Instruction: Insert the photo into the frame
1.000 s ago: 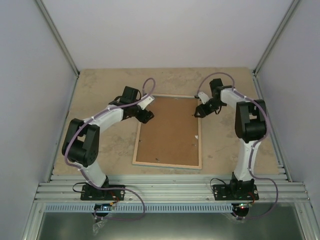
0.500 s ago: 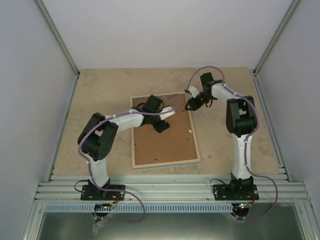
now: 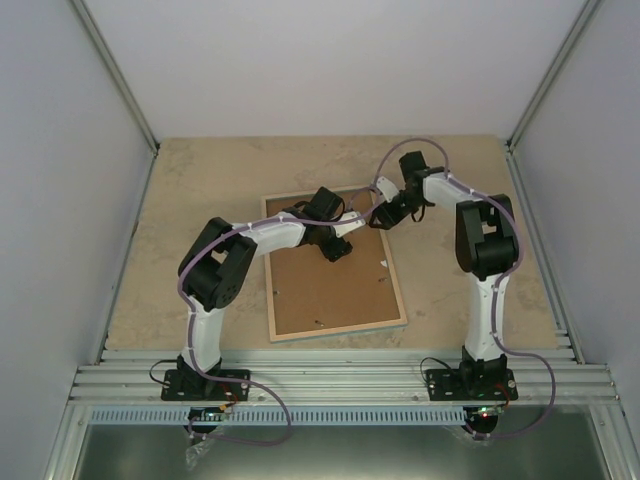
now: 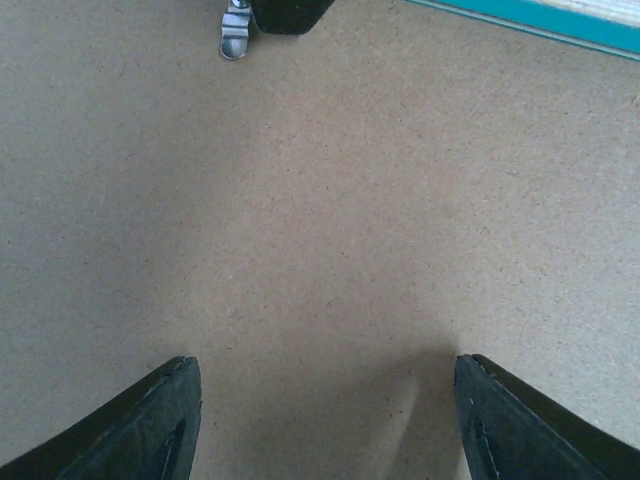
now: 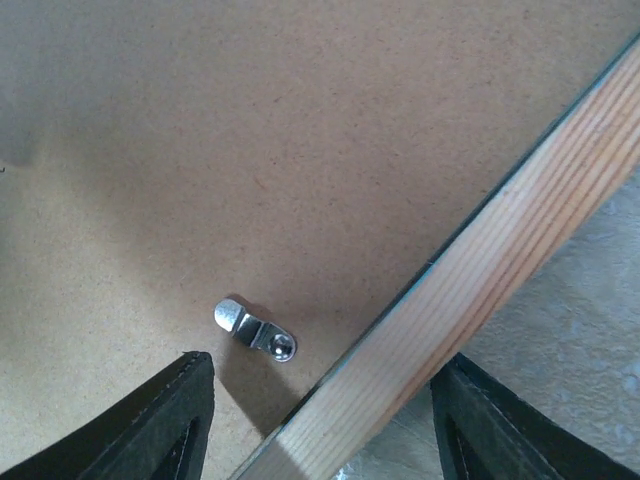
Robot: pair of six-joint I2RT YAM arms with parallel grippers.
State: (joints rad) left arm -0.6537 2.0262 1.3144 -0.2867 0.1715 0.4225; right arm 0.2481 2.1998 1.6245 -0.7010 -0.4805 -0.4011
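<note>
Frame (image 3: pixel 338 330): one, back side up

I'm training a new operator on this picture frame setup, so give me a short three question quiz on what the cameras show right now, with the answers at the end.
1. True or false: the frame lies on the table with its brown back facing up.
2. In the right wrist view, what shows between the fingers of the right gripper?
A. a metal clip beside the frame's wood edge
B. a cat photo
C. a white mat board
3. Fill in the blank: the left gripper and the right gripper are both ___ (open or shut).

Key: 1 true; 2 A; 3 open.
</note>
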